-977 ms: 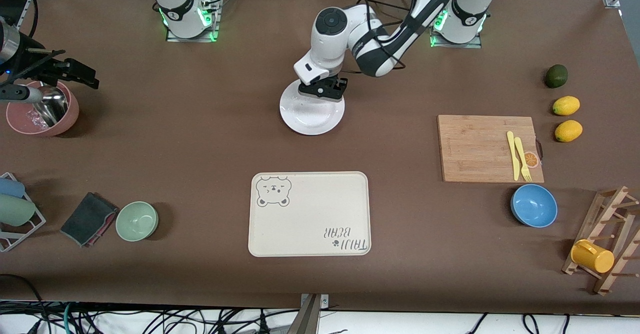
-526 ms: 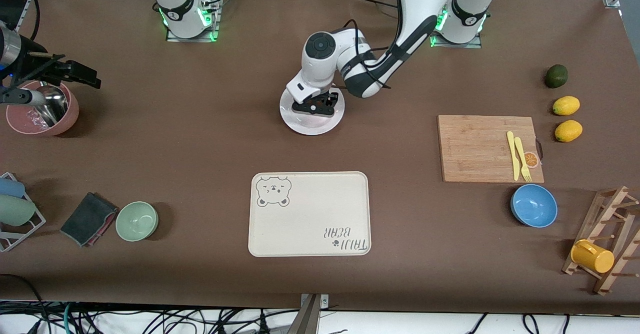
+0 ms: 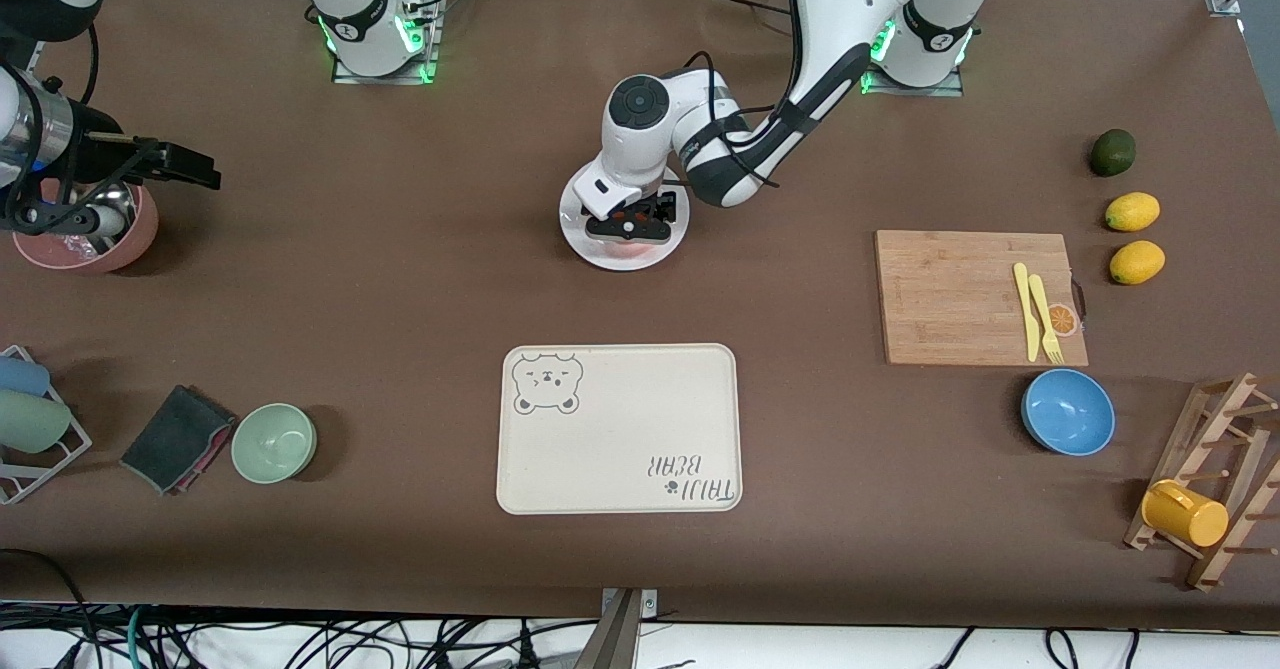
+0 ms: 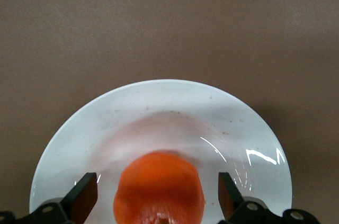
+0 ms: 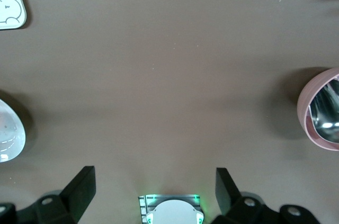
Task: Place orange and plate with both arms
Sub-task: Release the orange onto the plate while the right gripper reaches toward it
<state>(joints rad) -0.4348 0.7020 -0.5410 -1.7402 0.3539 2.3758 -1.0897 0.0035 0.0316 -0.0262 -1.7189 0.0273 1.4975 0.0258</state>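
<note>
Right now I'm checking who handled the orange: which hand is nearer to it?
Left. The left hand is open right over the orange on the plate; the right hand hangs by the pink bowl at its end of the table.

— Where is the orange (image 4: 159, 188) found?
— It is seen resting on the plate (image 3: 590, 247), round and bright red-orange.
— And the plate?
— White and glossy, it is laid flat near the table's middle, toward the robots' edge.

Bare tabletop all round the plate (image 3: 600, 249); nearest obstacle the bear-print tray (image 3: 620, 429), well apart.
</note>
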